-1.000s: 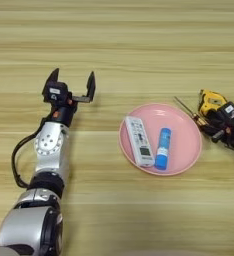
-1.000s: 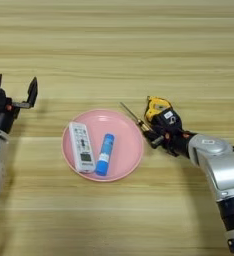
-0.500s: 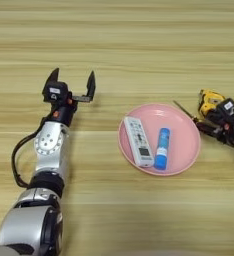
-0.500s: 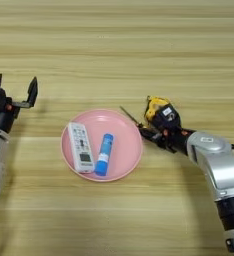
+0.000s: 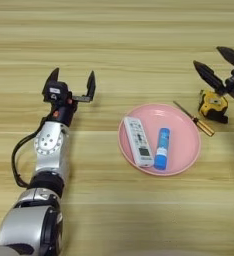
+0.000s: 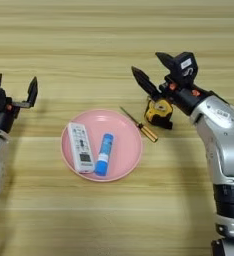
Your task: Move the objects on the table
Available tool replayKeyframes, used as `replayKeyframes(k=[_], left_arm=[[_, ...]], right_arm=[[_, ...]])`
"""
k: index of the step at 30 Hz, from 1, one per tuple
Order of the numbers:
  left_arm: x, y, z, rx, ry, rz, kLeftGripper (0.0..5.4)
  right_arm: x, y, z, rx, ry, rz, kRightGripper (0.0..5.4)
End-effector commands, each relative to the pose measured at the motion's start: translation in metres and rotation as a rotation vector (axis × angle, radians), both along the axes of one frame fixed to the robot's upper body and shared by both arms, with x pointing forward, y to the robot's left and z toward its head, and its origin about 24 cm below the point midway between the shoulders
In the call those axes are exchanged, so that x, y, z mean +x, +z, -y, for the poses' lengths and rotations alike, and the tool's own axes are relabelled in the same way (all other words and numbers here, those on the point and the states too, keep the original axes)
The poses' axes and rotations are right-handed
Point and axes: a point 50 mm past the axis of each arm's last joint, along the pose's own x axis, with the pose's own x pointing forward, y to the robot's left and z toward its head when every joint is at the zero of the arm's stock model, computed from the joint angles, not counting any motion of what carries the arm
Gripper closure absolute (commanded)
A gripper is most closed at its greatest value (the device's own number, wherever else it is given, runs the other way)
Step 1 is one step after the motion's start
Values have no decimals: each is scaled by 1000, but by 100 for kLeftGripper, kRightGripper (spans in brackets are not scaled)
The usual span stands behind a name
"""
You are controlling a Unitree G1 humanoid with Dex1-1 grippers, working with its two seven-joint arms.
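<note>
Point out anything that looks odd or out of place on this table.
Nothing looks spilled or damaged. The remote and tube lie flat in the plate; the stick and tape measure lie just right of it, under the open right gripper.

Round pink plate (image 5: 186, 155)
It is set flat near the middle of view, its shallow rim seen all round.

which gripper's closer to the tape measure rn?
Right. The right gripper hovers open just above the tape measure. The left gripper is open far across the table, beyond the pink plate.
</note>
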Motion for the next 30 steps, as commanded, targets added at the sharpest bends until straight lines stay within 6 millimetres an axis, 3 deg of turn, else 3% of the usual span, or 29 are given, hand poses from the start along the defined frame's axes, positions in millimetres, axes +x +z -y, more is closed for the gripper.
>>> replayKeyframes(k=[1,8,11,17,27,30], left_arm=[[0,3,-3,11,0,14,0],[-2,3,-5,23,-18,18,0],[-3,4,-5,29,-25,19,0],[-4,3,-7,30,-25,13,0],[-4,2,-2,24,-28,10,0],[-4,2,-1,23,-28,8,0]], right_arm=[[1,8,-2,89,-36,92,100],[6,-17,3,75,-160,93,29],[4,-33,-3,63,-121,46,1],[-7,-58,-25,24,52,-89,1],[-11,-66,-47,-7,177,-194,1],[-11,-65,-62,-2,222,-272,1]])
